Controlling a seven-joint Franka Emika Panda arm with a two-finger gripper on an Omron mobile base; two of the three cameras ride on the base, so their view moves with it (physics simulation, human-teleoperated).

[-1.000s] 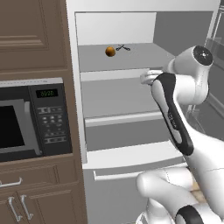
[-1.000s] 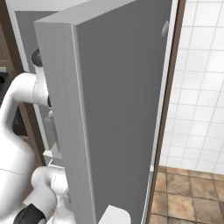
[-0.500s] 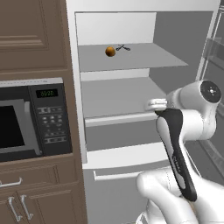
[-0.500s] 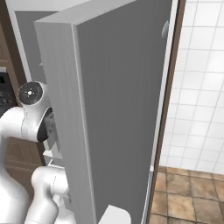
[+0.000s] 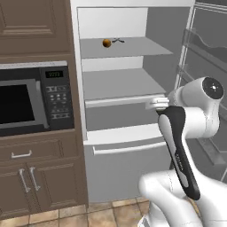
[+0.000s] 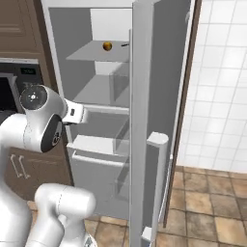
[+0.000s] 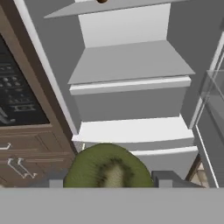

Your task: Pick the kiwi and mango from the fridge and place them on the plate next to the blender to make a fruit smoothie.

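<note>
the arm is bent at the elbow, its wrist held level before the open fridge (image 5: 128,84) at the middle shelf's front edge. the hand (image 7: 109,177) is clamped wide on one kiwi (image 7: 107,168). one mango (image 5: 106,43) sits on the upper shelf, well apart. one microwave (image 5: 31,99) stands left.

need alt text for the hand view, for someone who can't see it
A green kiwi, its cut face showing, sits held in the claw at the bottom of the picture. Beyond it stands the open fridge with pale grey shelves and a drawer front. Brown cabinets and a dark microwave panel are at the left.
</note>
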